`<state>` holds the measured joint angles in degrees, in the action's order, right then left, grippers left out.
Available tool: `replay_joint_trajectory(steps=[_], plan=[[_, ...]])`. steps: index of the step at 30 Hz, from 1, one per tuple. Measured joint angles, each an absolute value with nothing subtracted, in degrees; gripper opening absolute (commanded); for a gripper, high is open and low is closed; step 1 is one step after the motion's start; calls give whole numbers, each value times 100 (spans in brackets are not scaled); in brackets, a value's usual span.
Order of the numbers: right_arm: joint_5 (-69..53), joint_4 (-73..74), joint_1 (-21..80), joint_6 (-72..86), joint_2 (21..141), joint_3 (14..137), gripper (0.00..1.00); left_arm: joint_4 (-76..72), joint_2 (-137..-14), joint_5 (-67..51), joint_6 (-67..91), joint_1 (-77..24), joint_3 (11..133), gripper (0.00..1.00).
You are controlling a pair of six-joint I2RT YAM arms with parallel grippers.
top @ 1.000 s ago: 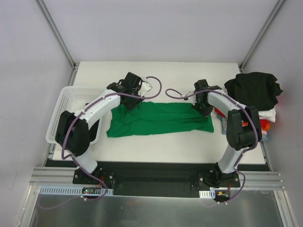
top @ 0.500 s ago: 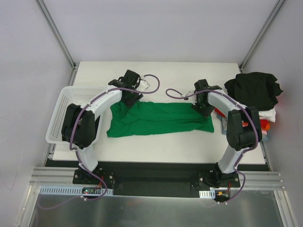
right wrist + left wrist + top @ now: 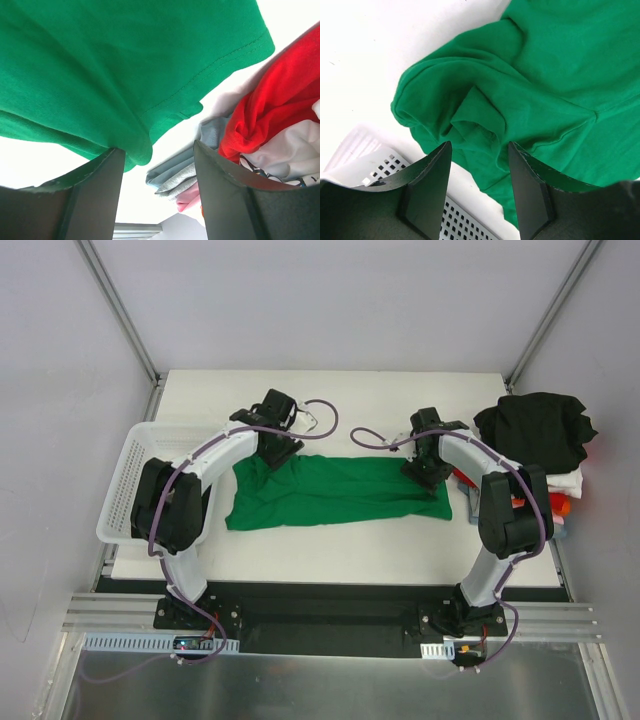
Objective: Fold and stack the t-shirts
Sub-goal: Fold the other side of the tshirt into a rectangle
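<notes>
The white mesh basket (image 3: 135, 475) sits just outboard of the left gripper (image 3: 479, 150). That gripper's jaws stand apart over the bunched left end of the green t-shirt (image 3: 340, 492), which lies along the table (image 3: 330, 390) from one gripper to the other. The right gripper (image 3: 157, 150), also spread and holding nothing, hovers at the shirt's right hem. Just beside it is a red t-shirt (image 3: 270, 95), with a black t-shirt (image 3: 535, 430) heaped above.

Green tee (image 3: 335, 492) flat; rest (image 3: 540, 445) piled right.
</notes>
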<state>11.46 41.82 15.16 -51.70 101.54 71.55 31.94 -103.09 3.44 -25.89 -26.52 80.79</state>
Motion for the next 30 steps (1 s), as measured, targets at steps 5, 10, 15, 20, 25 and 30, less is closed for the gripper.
replay_joint_trajectory(steps=[5, 10, 15, 20, 25, 30], plan=[[1160, 4182, 1516, -5170, 10154, 7155, 61, 3197, -10309, 294, -2526, -2652, 7966, 48], [1160, 4182, 1516, -5168, 10154, 7155, 60, 3194, -10342, 198, -2482, -2652, 7885, 42], [1160, 4182, 1516, -5168, 10154, 7155, 60, 3175, -10499, 163, -2477, -2652, 7881, 35], [1160, 4182, 1516, -5168, 10151, 7155, 59, 3170, -10604, 152, -2473, -2652, 7881, 15], [1157, 4182, 1516, -5168, 10151, 7155, 59, 3142, -10608, 152, -2484, -2652, 7878, 3], [1157, 4182, 1516, -5168, 10151, 7153, 57, 3072, -10606, 152, -2477, -2652, 7791, 0]])
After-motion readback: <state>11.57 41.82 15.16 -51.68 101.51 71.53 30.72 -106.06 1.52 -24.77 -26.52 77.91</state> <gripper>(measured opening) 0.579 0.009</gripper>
